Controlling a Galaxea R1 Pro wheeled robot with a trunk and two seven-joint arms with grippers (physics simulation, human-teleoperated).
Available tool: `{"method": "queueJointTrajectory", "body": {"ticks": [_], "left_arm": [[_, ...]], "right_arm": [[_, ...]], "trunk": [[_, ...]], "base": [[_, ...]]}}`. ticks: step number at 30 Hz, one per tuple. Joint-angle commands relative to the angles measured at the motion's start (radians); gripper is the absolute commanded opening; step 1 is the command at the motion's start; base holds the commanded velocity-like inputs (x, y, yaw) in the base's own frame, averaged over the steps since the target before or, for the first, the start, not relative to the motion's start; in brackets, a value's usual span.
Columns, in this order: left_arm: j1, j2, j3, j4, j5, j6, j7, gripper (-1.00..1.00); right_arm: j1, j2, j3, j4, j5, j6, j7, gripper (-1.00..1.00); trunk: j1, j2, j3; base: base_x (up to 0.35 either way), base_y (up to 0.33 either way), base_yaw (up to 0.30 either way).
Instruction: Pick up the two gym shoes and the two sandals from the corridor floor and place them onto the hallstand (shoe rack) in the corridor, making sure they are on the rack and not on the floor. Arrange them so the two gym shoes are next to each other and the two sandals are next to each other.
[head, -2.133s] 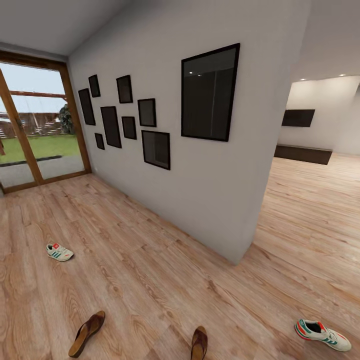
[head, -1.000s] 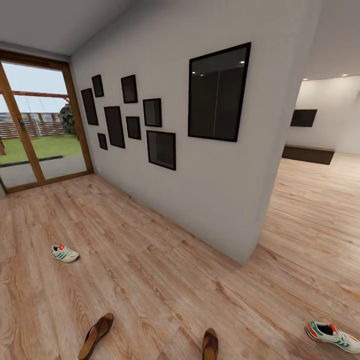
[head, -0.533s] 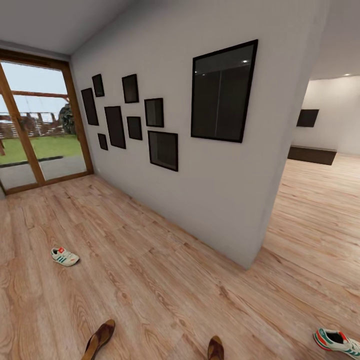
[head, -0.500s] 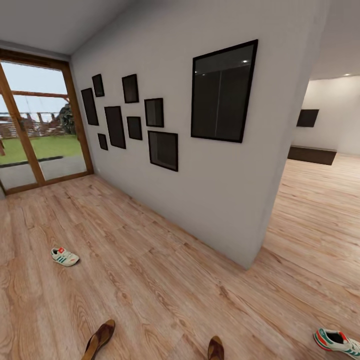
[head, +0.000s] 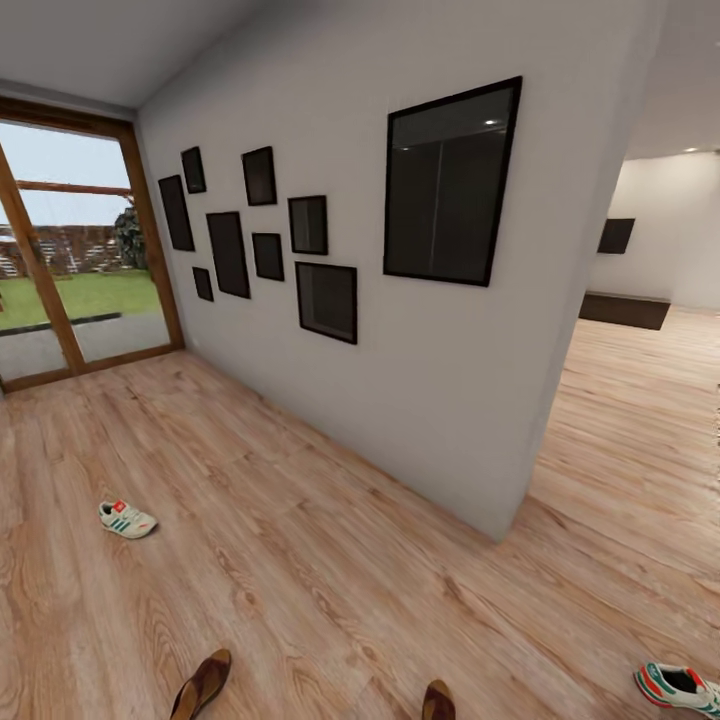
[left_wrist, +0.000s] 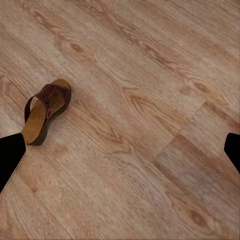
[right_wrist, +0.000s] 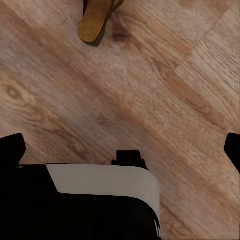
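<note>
Left sandal (head: 201, 685): heel end cut by the head view's lower edge.
Right sandal (head: 437, 702): toe end alone visible, rest cut off below.
Right gym shoe (head: 682, 688): toe cropped at the frame corner.
Sandal near the right wrist (right_wrist: 97, 20): strap end beyond the frame.

Two shoes (head: 127, 519) (head: 684, 687) and two sandals (head: 201, 684) (head: 437, 701) lying far apart on the wood floor (head: 330, 560). Dark frames (head: 448, 183) hanging on the grey wall (head: 430, 380).
</note>
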Motion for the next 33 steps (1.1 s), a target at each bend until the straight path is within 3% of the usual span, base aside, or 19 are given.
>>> {"method": "queueJointTrajectory", "body": {"ticks": [1, 8, 33], "left_arm": [[0.0, 0.0, 0.0, 0.001, 0.001, -0.003, 0.0, 1.0], [0.0, 0.0, 0.0, 0.001, 0.001, -0.004, 0.0, 1.0], [0.0, 0.0, 0.001, 0.001, 0.001, -0.004, 0.0, 1.0]], "right_arm": [[0.0, 0.0, -0.001, 0.0, 0.0, -0.002, -0.001, 1.0], [0.0, 0.001, -0.001, 0.0, 0.0, -0.002, 0.0, 1.0], [0.0, 0.0, -0.001, 0.0, 0.001, -0.004, 0.0, 1.0]], "trunk": [[0.0, 0.0, -0.001], [0.0, 0.0, -0.001], [0.0, 0.0, -0.001]], "base": [[0.167, 0.233, -0.184], [0.049, 0.069, -0.135], [0.006, 0.049, -0.003]]}}
